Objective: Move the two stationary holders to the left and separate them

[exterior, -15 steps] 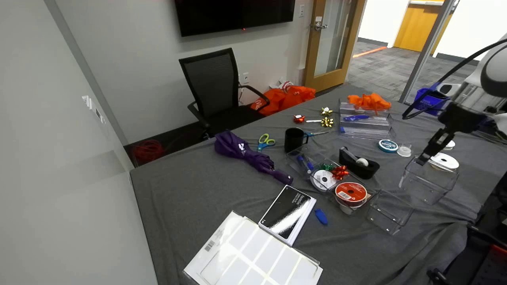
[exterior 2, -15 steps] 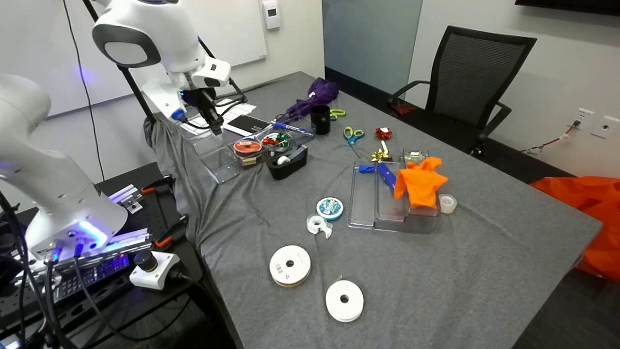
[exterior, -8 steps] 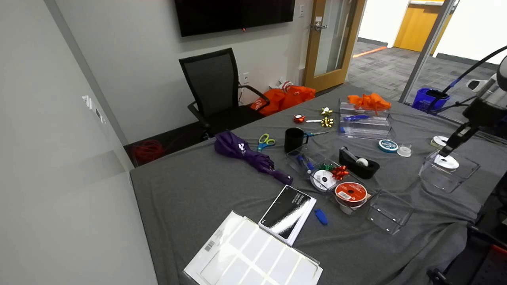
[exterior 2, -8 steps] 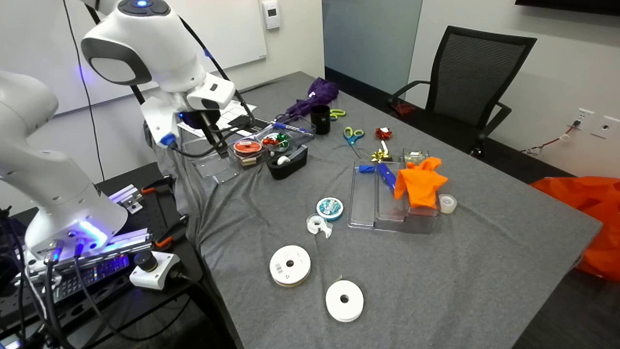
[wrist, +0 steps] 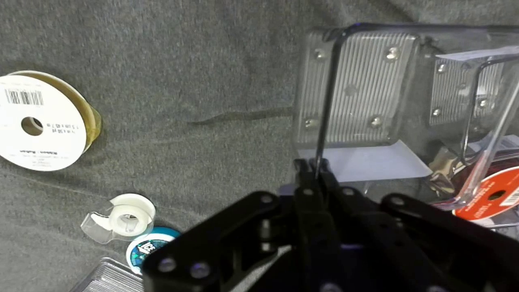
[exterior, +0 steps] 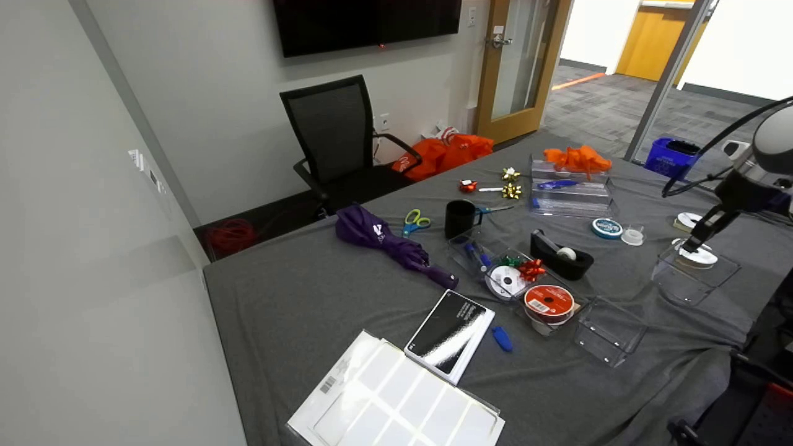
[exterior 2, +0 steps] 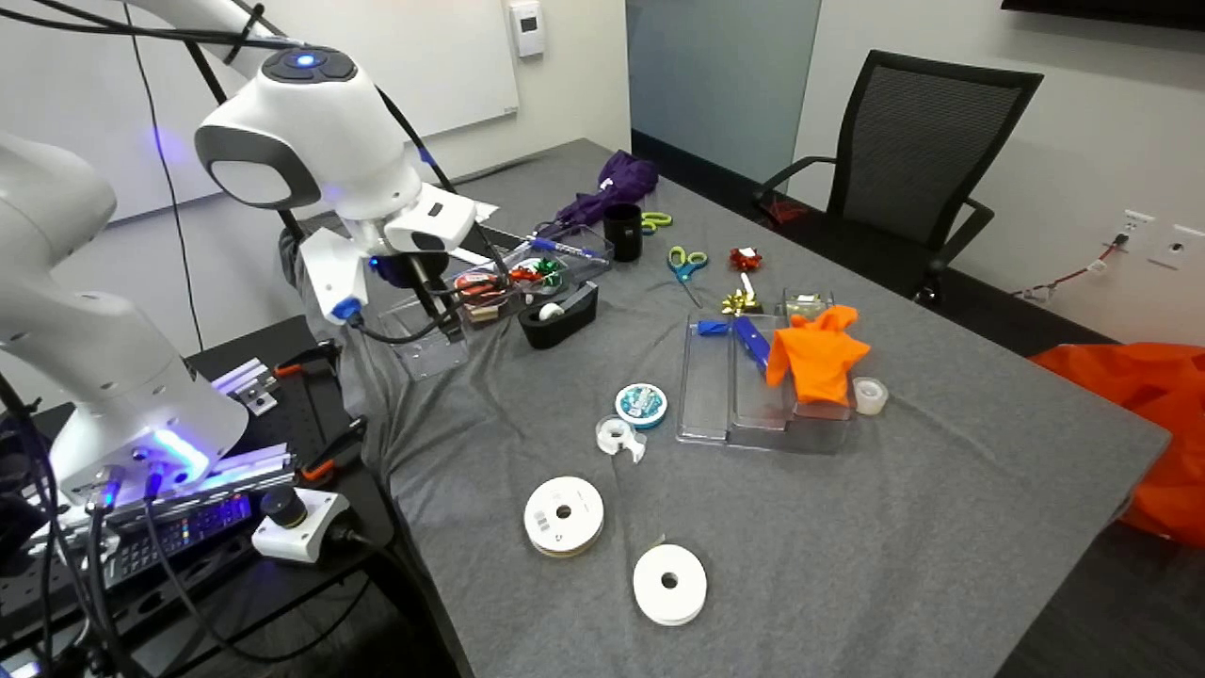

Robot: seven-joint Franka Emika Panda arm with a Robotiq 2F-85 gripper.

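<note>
My gripper (wrist: 311, 166) is shut on the wall of a clear plastic holder, whose ribbed base (wrist: 373, 81) shows in the wrist view. In an exterior view the gripper (exterior: 691, 246) is at the top rim of this holder (exterior: 694, 282), in front of a white ribbon roll. In an exterior view the gripper (exterior 2: 454, 330) partly covers the holder (exterior 2: 438, 356). I cannot tell if it touches the table. A similar clear holder (exterior: 610, 334) stands apart, close to the compartment tray. It also shows at the right in the wrist view (wrist: 458, 93).
A clear compartment tray (exterior: 495, 241) holds ribbon rolls, bows and pens. A black tape dispenser (exterior: 560, 260) stands beside it. White ribbon rolls (exterior 2: 565, 516) (exterior 2: 669, 584) and a clear stepped tray (exterior 2: 701, 414) with an orange cloth (exterior 2: 819, 358) lie farther along the table.
My gripper has carried the clear holder away from the other holder, toward the white ribbon rolls, then slightly back and lower in an exterior view. The other holder has not visibly moved.
</note>
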